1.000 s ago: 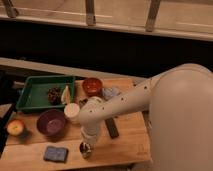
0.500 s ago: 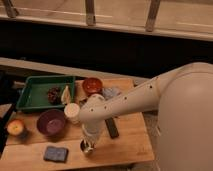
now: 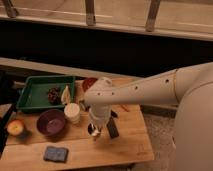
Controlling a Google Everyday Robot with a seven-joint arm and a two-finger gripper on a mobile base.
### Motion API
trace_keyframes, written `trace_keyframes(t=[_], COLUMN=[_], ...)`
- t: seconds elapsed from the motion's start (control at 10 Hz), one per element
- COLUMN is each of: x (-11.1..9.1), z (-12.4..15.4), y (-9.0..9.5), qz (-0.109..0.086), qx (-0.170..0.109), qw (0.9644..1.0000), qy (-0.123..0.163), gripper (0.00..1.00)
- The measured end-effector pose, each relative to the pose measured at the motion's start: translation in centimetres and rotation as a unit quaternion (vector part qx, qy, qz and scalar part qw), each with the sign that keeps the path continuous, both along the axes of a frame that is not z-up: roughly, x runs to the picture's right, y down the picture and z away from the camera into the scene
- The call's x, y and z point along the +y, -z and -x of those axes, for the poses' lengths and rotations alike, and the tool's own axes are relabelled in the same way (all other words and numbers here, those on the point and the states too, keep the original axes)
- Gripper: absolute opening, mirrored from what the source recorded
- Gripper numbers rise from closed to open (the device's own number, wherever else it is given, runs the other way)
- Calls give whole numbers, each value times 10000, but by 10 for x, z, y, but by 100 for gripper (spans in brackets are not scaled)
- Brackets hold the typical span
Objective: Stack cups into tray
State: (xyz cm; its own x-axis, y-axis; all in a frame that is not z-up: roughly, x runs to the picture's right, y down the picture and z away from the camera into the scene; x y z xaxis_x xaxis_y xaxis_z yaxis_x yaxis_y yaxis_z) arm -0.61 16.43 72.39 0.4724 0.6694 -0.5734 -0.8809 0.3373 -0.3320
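My gripper (image 3: pixel 94 129) points down over the middle of the wooden table and is shut on the short steel cup (image 3: pixel 93 133), which hangs above the tabletop. To the left of it, the cream-white cup (image 3: pixel 72 113) stands upright on the table, close to the near right corner of the green tray (image 3: pixel 31 93). The tray lies at the back left and holds a dark pine-cone-like item (image 3: pixel 54 94) and a pale piece (image 3: pixel 66 95).
A purple bowl (image 3: pixel 50 123) sits left of the white cup. An orange-brown bowl (image 3: pixel 88 83) shows partly behind my arm. An apple (image 3: pixel 15 127) lies at the far left, a blue-grey sponge (image 3: pixel 55 153) near the front edge, and a black item (image 3: pixel 112 129) right of the gripper.
The gripper has closed on the steel cup and risen up and to the right with it. Everything else on the table stays where it was.
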Motion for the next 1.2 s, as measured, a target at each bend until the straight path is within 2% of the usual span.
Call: trace_keyframes(t=[0.1,0.2,0.4,0.5,0.6,0.9,1.1,1.2], x=[-15,-44,-95,-105,-110,-110,-114,-119], z=[-6,-14,-24,-25,-26,-27,-20,-7], y=[2,9,12,13,13,13,21,25], qz=[-81,-253,-514,-545,-562,-547,-717,-847], qx=[81,207,286,289,288,284,79,-47], qw=[9999,9994,9981,9979,9978,9979,9973,9964], qy=[-32,-80,-160,-177,-190,-212,-142,-9], gripper=[0,0,0,0,0,0,0,0])
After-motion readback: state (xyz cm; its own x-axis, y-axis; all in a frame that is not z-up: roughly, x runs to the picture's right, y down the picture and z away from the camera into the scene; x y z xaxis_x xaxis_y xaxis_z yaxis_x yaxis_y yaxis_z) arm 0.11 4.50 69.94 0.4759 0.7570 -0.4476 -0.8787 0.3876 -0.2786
